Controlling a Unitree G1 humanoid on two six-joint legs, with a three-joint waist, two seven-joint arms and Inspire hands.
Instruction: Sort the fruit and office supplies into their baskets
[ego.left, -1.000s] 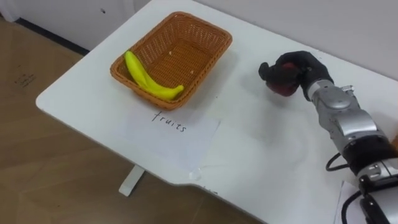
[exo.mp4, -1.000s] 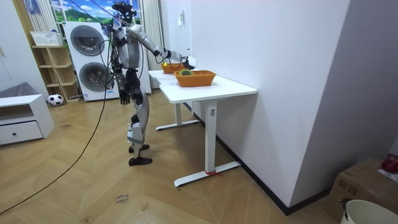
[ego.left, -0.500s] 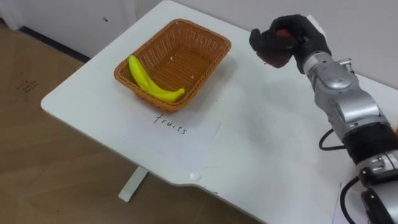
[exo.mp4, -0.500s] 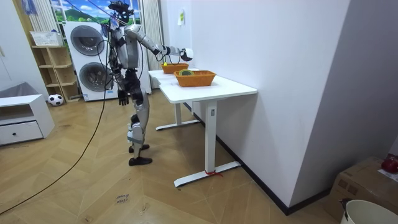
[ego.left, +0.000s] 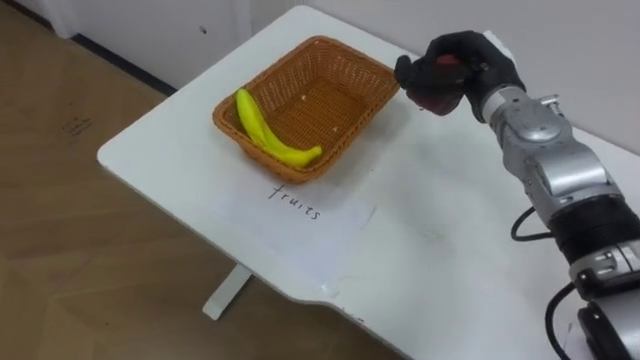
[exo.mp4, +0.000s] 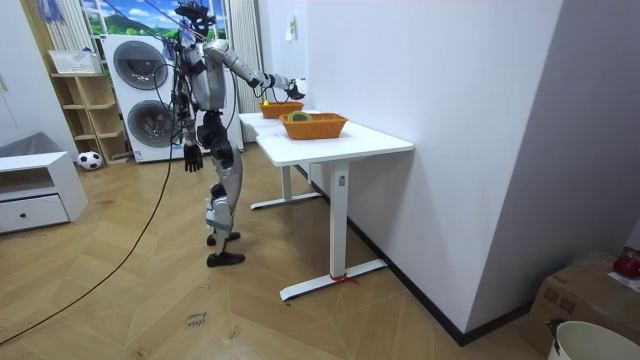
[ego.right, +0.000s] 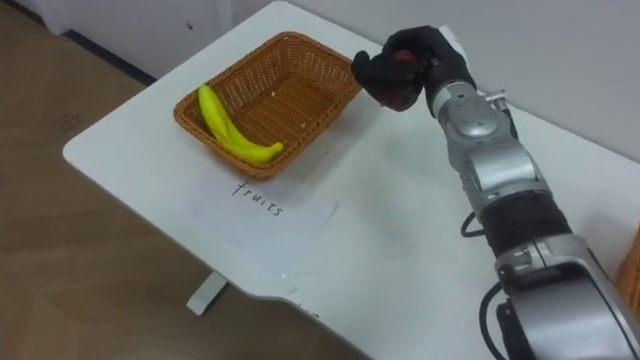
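Left of the right hand (ego.left: 462, 68) and just below it, a wicker basket (ego.left: 332, 96) sits on the white desk (ego.left: 430, 235). A single banana (ego.left: 270, 135) lies in the basket along the wall farthest from the hand, and the rest of the woven bottom is bare. A sheet of paper (ego.left: 312, 205) with a handwritten word lies flat on the desk, touching the basket's front, down and to the left of the hand.

The right hand hangs just beside the basket's corner nearest it, fingers curled tight round a red thing (ego.left: 432, 99). Little of it shows (just slivers of red between the dark fingers), so its shape is hard to judge. It is off the desk and not inside the basket.

In the room view the robot stands at the desk's long side with its right arm stretched over the desk, while the left hand (exo.mp4: 188, 157) hangs by its hip, too small to read. To the room view's right of the raised hand, lower down, a second basket (exo.mp4: 314, 127) holds something yellow-green that cannot be made out.
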